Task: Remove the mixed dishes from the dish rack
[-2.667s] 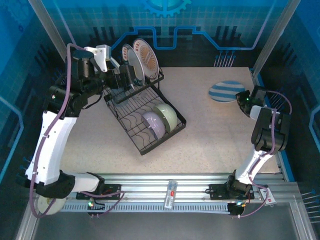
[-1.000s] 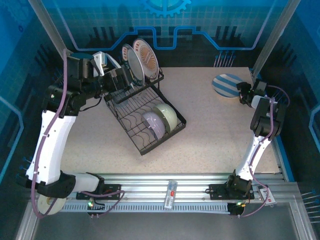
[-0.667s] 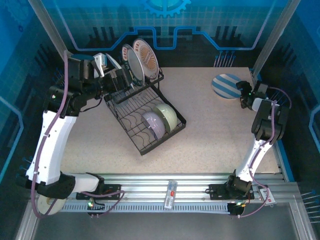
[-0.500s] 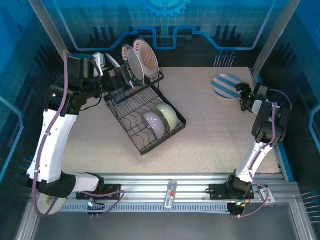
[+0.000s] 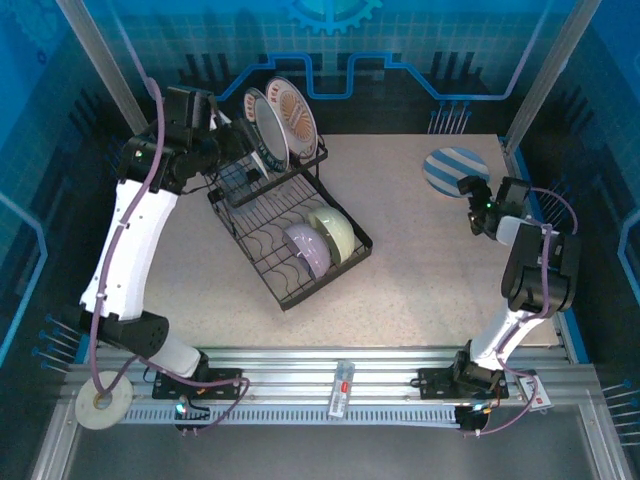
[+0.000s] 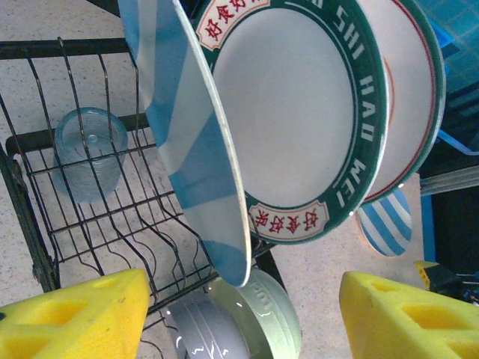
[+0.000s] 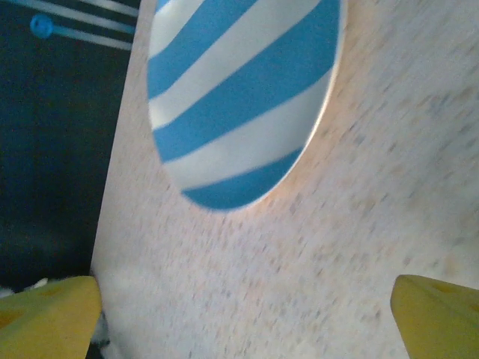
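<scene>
The black dish rack sits left of centre on the table. On its raised tier a blue-and-white striped plate stands on edge, then a green-rimmed plate and the orange-rimmed white plate. The clear tumbler lies in the basket. A lavender bowl and a pale green bowl rest on the lower tray. My left gripper is open, its yellow fingers either side of the striped plate's lower edge without touching it. Another striped plate lies flat at the far right. My right gripper stands open just short of it.
The table's right edge and a frame post run close behind the right arm. A roll of tape sits off the table at the front left. A small device lies on the front rail.
The right gripper set the striped plate down at the far right, let go and backed off. The left arm moved down a little beside the standing striped plate on the raised tier.
</scene>
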